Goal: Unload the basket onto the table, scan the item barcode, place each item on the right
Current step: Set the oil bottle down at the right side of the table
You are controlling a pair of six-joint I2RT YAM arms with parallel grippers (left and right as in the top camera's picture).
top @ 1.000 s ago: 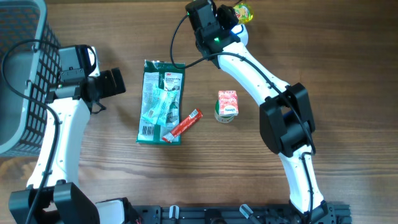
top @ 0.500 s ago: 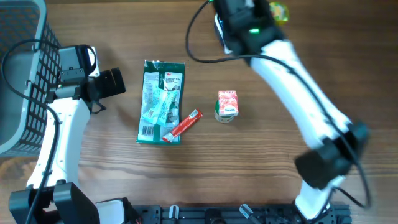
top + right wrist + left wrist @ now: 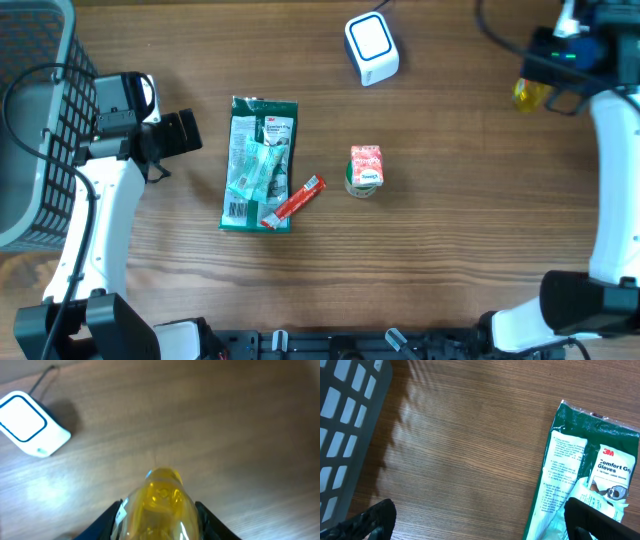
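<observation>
At two o'clock, right gripper [image 3: 156,517] clamped on yellow bottle [image 3: 159,497], well apart from scanner [image 3: 372,47] at twelve, carrying it away from the scanner; left gripper [image 3: 480,522] jaws wide apart, idle by glove packet [image 3: 260,165].

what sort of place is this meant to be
Probably a mock shop checkout on a wooden table: a white scanner, packaged goods such as a glove pack, and a grey basket.

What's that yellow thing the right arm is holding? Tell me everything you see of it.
The yellow bottle looks small, glossy and see-through, like plastic, its rounded end pointing away from the wrist camera. The right tool clamps its sides with two dark fingers, holding it above the wooden table, toward the far right. No barcode shows.
</observation>
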